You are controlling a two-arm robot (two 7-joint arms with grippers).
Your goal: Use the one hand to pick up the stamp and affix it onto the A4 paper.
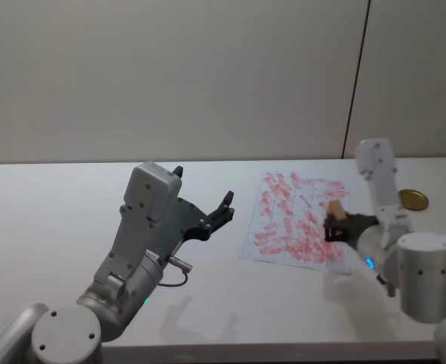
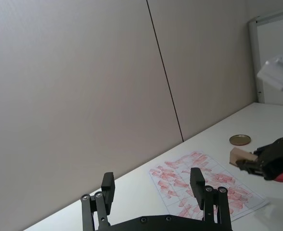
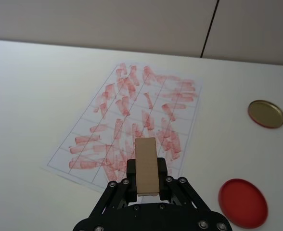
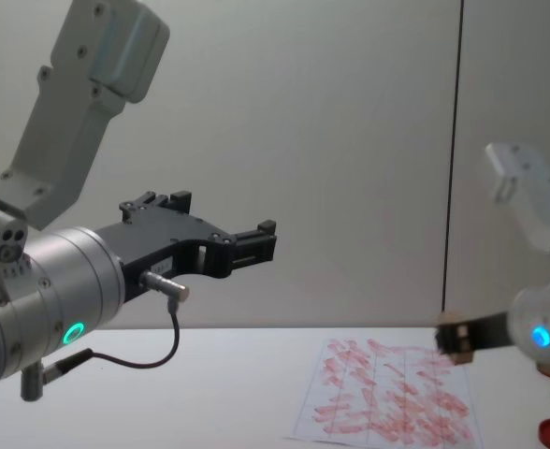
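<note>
My right gripper (image 1: 334, 226), on the arm with the blue ring, is shut on the stamp (image 1: 337, 208), a small pale tan block. In the right wrist view the stamp (image 3: 146, 166) sticks out from between the black fingers (image 3: 131, 168), over the near edge of the A4 paper (image 3: 132, 110). The chest view shows the stamp (image 4: 453, 337) held a little above the paper (image 4: 387, 393) at its right side. The paper (image 1: 299, 220) is a white gridded sheet covered with smeared red marks. My left gripper (image 1: 223, 208) hangs open in the air left of the paper, holding nothing.
A gold round disc (image 1: 413, 199) lies on the white table to the right of the paper. A red round disc (image 3: 242, 202) lies nearer to me, beside the right gripper. A plain wall stands behind the table.
</note>
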